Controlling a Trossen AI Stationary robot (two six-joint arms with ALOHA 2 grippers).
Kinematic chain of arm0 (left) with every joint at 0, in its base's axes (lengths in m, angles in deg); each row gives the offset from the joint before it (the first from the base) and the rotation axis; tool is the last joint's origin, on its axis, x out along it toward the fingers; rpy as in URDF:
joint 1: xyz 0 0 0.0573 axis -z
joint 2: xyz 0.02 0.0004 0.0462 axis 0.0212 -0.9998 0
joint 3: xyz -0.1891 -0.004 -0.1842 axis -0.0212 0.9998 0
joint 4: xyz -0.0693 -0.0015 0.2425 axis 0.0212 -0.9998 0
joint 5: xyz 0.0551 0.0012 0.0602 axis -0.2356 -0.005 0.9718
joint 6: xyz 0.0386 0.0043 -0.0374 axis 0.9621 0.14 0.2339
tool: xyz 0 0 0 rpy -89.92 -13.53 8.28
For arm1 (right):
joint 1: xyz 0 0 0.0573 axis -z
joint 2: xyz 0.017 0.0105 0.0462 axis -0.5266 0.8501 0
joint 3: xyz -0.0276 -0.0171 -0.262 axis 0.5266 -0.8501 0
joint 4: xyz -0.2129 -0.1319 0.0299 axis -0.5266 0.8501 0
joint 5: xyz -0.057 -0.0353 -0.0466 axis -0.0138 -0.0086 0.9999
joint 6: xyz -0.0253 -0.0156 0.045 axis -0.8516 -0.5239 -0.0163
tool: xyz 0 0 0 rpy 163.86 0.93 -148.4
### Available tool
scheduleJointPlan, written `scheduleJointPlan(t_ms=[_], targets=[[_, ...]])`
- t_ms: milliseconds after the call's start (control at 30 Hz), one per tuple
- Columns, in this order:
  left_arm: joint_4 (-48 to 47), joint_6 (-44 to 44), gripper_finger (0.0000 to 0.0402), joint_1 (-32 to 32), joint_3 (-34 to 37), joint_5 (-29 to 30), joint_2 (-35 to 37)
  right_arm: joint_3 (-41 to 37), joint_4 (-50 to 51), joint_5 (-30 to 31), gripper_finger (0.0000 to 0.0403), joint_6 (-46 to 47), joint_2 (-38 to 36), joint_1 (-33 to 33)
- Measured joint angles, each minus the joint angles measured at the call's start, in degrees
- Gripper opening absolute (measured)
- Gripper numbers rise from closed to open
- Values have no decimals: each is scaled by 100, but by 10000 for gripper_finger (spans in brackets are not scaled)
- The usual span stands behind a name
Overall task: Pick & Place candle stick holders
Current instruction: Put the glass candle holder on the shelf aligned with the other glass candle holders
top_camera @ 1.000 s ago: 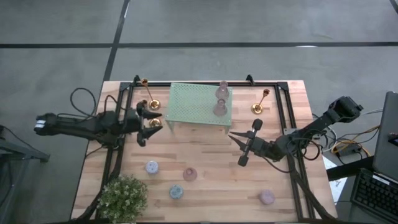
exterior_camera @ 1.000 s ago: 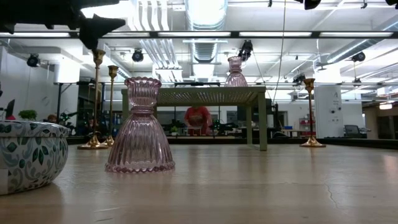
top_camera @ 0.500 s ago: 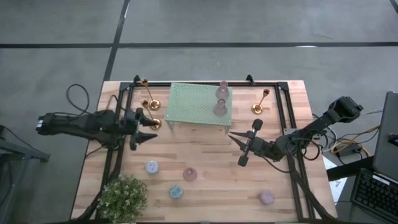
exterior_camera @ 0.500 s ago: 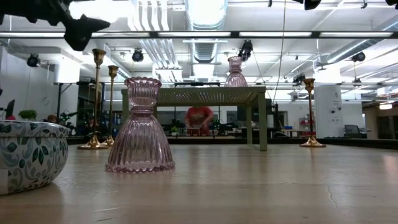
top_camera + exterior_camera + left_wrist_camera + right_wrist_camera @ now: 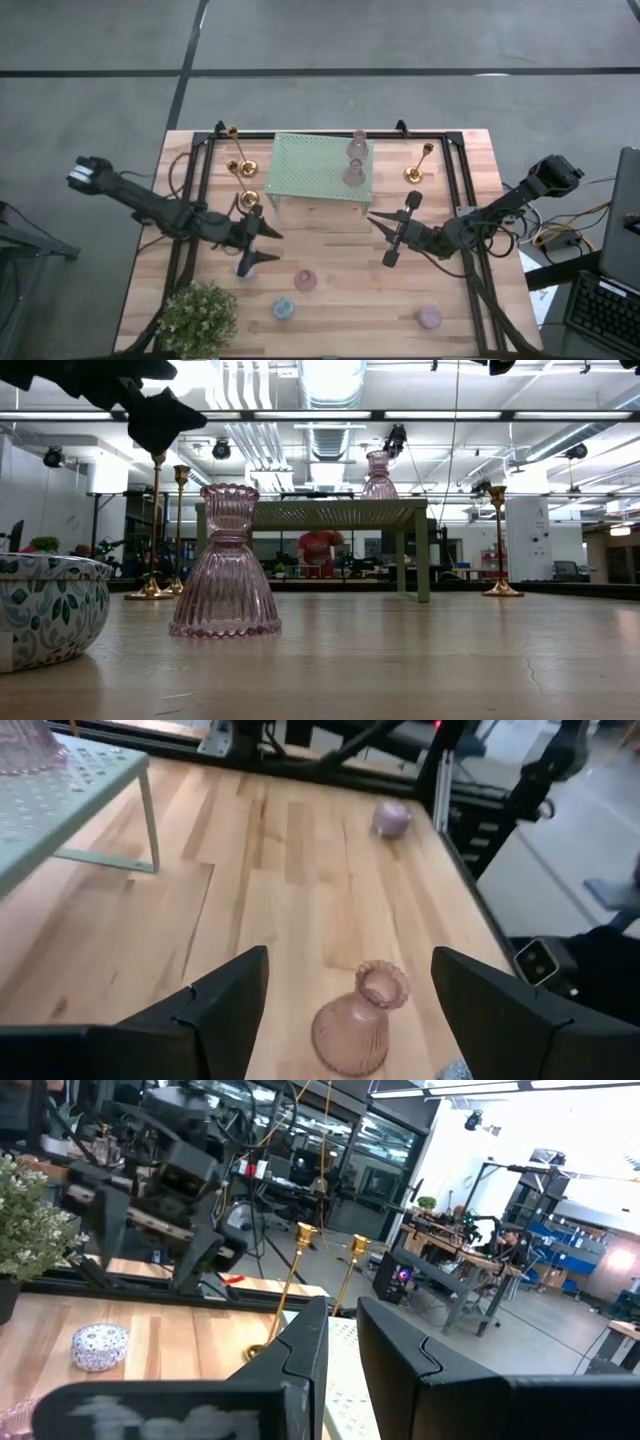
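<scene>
The left gripper, fingers spread and empty, has swung away from the far-left gold candlesticks toward the ribbed pink glass candle holder at near centre, likely its next pick, while the right gripper waits open.

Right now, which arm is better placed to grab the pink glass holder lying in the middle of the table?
Left. The left gripper hangs open near the pink holder, which shows between its fingers in the left wrist view. The right gripper waits farther off.

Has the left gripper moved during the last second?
Yes. The left gripper has moved away from the gold candlesticks toward the table's front, near the pink holder.
</scene>
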Motion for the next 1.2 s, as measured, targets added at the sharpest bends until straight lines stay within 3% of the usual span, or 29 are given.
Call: scheduleJointPlan(t_ms=[167, 500, 600, 733, 833, 1033, 1200], targets=[[70, -45, 284, 283, -368, 373, -591, 0, 177, -7, 52, 408, 0, 54], [231, 4, 284, 343, -796, 466, -1350, 0, 861, -251, 54, 2155, 46, 863], [252, 66, 284, 347, -886, 464, -1439, 0, 1135, -651, 76, 2501, 61, 1137], [311, 168, 284, 349, -892, 466, -1469, 0, 1366, -1759, 98, 2736, 70, 1623], [321, 189, 284, 347, -889, 466, -1459, 0, 1695, -1810, 88, 3229, 111, 1995], [319, 202, 284, 349, -885, 466, -1400, 0, 1827, -2204, 44, 3416, 287, 2424], [321, 274, 284, 348, -885, 465, -1400, 0, 1812, -2170, 15, 3594, 458, 2694]])
